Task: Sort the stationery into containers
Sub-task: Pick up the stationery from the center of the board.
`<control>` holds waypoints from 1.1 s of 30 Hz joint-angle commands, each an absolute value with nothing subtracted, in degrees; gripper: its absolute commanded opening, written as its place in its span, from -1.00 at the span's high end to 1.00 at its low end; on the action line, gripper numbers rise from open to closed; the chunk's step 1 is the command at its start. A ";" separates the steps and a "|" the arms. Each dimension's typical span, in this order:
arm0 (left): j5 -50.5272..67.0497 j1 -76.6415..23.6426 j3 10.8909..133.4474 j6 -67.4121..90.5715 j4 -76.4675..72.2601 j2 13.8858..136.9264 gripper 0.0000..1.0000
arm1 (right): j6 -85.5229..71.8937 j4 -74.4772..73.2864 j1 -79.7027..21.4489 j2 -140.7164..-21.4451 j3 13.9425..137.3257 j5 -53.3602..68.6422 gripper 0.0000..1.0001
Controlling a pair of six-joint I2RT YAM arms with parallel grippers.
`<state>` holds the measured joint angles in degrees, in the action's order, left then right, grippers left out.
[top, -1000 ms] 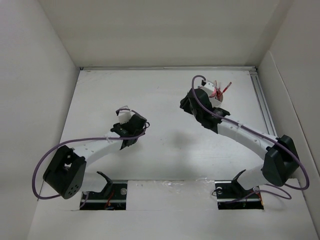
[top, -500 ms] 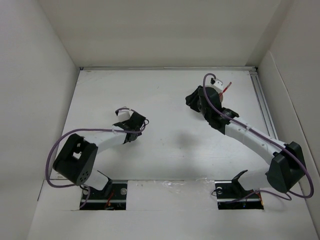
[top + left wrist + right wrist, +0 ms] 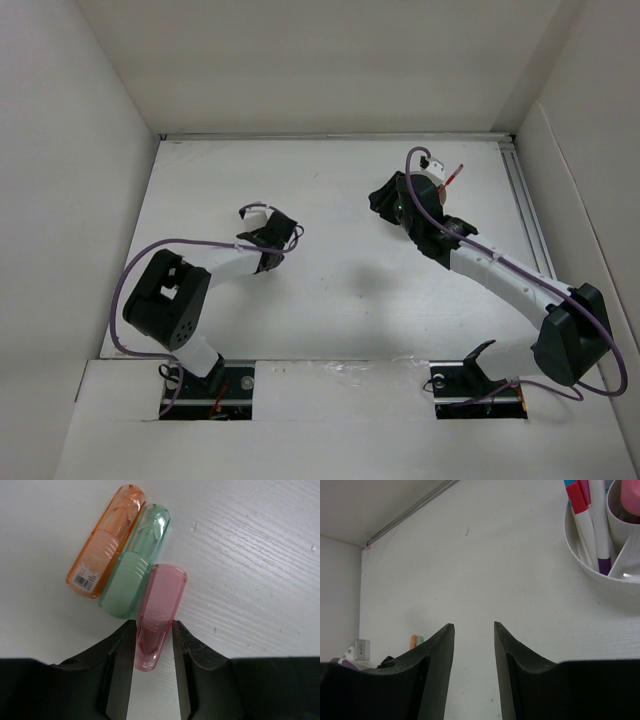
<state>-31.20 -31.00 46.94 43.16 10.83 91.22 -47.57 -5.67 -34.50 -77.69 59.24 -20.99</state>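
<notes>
White worktop [image 3: 340, 300] lies under both your arms. Your left end effector [image 3: 154, 629] has its jaws narrow on the near end of the pink piece [image 3: 162, 605], with a finger against each side. Touching that piece at 11 o'clock is the green piece [image 3: 135, 565], and the orange piece [image 3: 105, 545] lies flush beside it. Your right end effector [image 3: 474, 630] hangs partly spread, gripping nothing. The white tub [image 3: 580, 555], with markers [image 3: 586, 525] standing in it, sits at its 2 o'clock.

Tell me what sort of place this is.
Likely a robot lab test cell: plain white walls box in a white table, with a left arm and right arm bolted at its near edge.
</notes>
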 commanded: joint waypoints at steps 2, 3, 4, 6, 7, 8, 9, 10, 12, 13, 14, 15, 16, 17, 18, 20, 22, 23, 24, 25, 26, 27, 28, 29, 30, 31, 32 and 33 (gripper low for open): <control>-28.23 -30.76 45.44 41.40 9.15 88.87 0.51 | -47.11 -2.81 -34.28 -77.52 59.50 -20.84 0.08; -27.34 -30.76 44.40 41.40 8.18 88.25 0.55 | -47.11 -2.81 -34.28 -77.52 59.50 -20.31 0.04; -26.38 -30.76 43.78 40.70 7.39 87.63 0.59 | -47.11 -2.81 -34.89 -77.52 59.50 -20.30 0.00; -22.53 -30.76 42.63 39.13 4.76 86.23 0.71 | -47.11 -2.81 -34.89 -78.05 60.12 -19.52 -0.13; -21.54 -31.54 42.02 38.59 4.14 84.83 0.74 | -46.59 -2.81 -35.41 -78.05 60.12 -18.55 -0.19; -20.84 -32.25 42.01 38.58 3.61 84.21 0.74 | -46.58 -3.42 -35.42 -78.57 60.64 -17.76 -0.28; -19.96 -32.86 42.01 37.80 3.60 83.68 0.77 | -46.58 -3.43 -35.42 -78.57 60.64 -16.97 -0.31; -16.99 -33.48 43.14 36.23 2.12 83.15 0.79 | -46.58 -3.95 -35.42 -78.57 61.34 -15.40 -0.34; -13.73 -34.28 43.68 34.81 0.71 81.66 0.83 | -46.58 -4.48 -35.42 -79.10 61.35 -13.89 -0.39; -11.27 -34.89 44.38 34.80 -1.12 81.04 0.83 | -47.10 -4.48 -35.42 -79.10 61.35 -12.76 -0.39; -9.60 -34.89 44.38 34.11 -2.45 79.56 0.83 | -47.11 -5.00 -35.42 -79.10 61.35 -12.74 -0.39; -7.84 -34.89 44.38 33.41 -3.94 78.85 0.83 | -47.11 -5.01 -35.42 -79.10 61.35 -11.96 -0.39; -6.34 -34.89 44.38 33.40 -5.61 78.14 0.83 | -47.63 -5.62 -35.42 -79.10 61.35 -11.43 -0.39; -3.37 -34.89 44.38 32.79 -8.67 77.53 0.83 | -47.64 -5.62 -35.42 -78.49 61.35 -9.95 -0.39; -2.12 -34.89 44.38 32.78 -10.01 76.82 0.83 | -47.64 -5.62 -35.42 -78.49 60.65 -8.80 -0.39; 1.21 -34.89 43.86 31.56 -13.77 76.82 0.80 | -47.64 -5.63 -34.72 -77.96 60.64 -5.99 -0.39; 3.07 -34.89 43.34 30.94 -16.34 76.29 0.77 | -47.64 -5.63 -34.72 -78.48 60.64 -2.21 -0.39; 3.86 -34.89 43.33 30.42 -17.65 76.29 0.77 | -47.64 -5.63 -34.72 -78.49 60.64 -1.24 -0.39; 5.35 -34.89 42.81 30.41 -19.84 76.29 0.77 | -47.64 -5.63 -34.72 -79.44 60.64 0.34 -0.41; 5.88 -34.89 42.80 29.71 -20.65 76.81 0.77 | -47.64 -5.63 -34.72 -79.98 60.64 1.05 -0.41; 6.41 -34.89 42.80 29.71 -21.44 76.82 0.75 | -48.16 -5.63 -34.72 -81.02 60.64 1.75 -0.44; 7.46 -34.89 42.80 29.01 -22.58 76.82 0.75 | -48.16 -5.63 -34.19 -81.64 60.64 2.37 -0.47; 7.99 -34.89 42.80 29.00 -23.20 77.51 0.75 | -48.69 -5.63 -34.19 -82.17 60.64 3.77 -0.47; 8.61 -34.89 42.80 28.48 -23.99 77.52 0.75 | -48.69 -5.63 -34.19 -83.48 61.43 4.48 -0.47; 8.61 -34.89 42.80 28.48 -24.78 77.52 0.75 | -48.69 -5.63 -34.19 -84.11 61.44 5.09 -0.47; 9.40 -34.89 42.28 28.48 -25.39 78.13 0.75 | -48.69 -5.63 -34.71 -84.72 62.13 5.71 -0.47; 10.10 -34.89 42.28 28.48 -26.27 78.13 0.75 | -48.69 -5.63 -34.72 -84.73 62.75 5.71 -0.47; 10.63 -34.89 42.28 27.95 -26.28 78.13 0.75 | -49.21 -5.63 -34.72 -85.60 62.75 5.71 -0.47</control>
